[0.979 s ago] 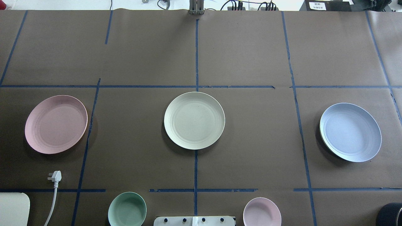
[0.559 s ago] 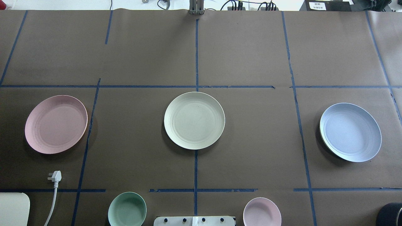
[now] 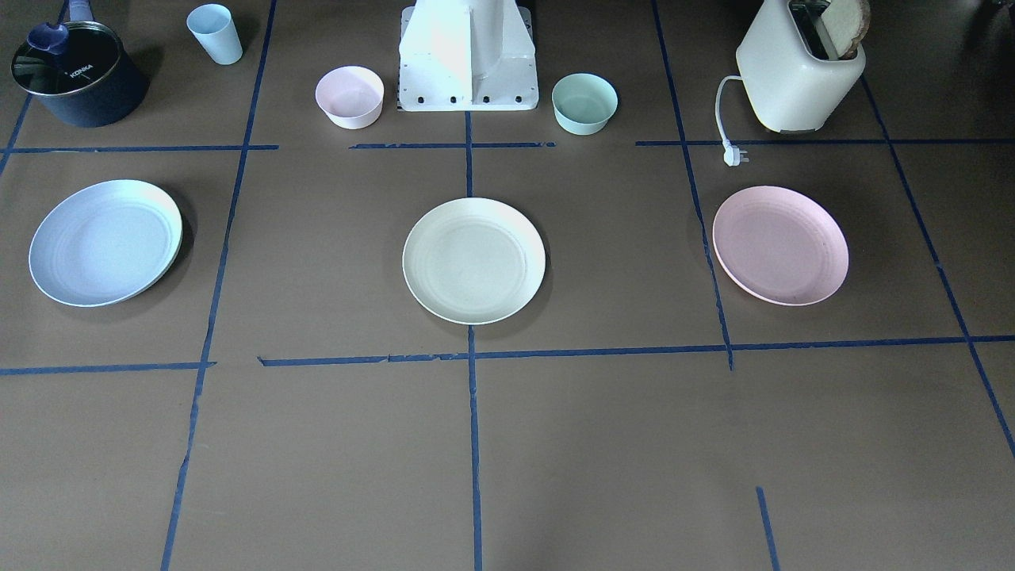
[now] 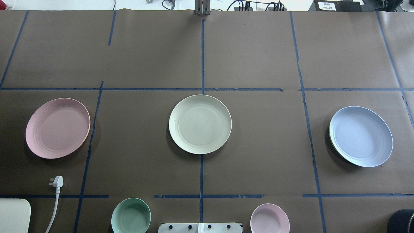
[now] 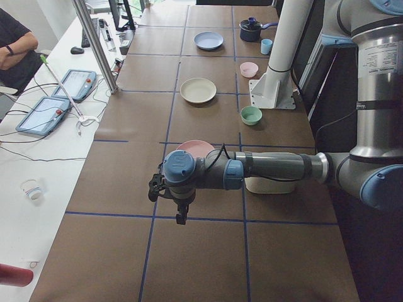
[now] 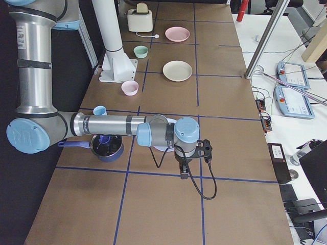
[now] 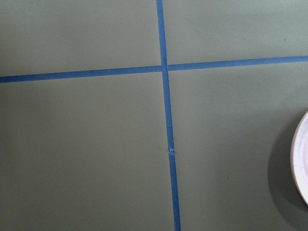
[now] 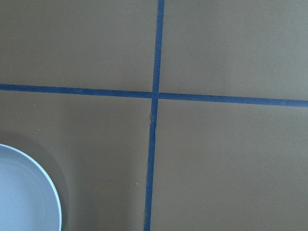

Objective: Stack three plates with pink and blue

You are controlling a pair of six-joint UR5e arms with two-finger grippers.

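I log no change on the counter this last second; pink plate near its left edge, cream plate central, blue plate near its right edge; stacking unstarted; left end effector, right end effector: I cannot tell whether either is open or closed.

No change shows overhead: the pink plate, cream plate and blue plate have not shifted.
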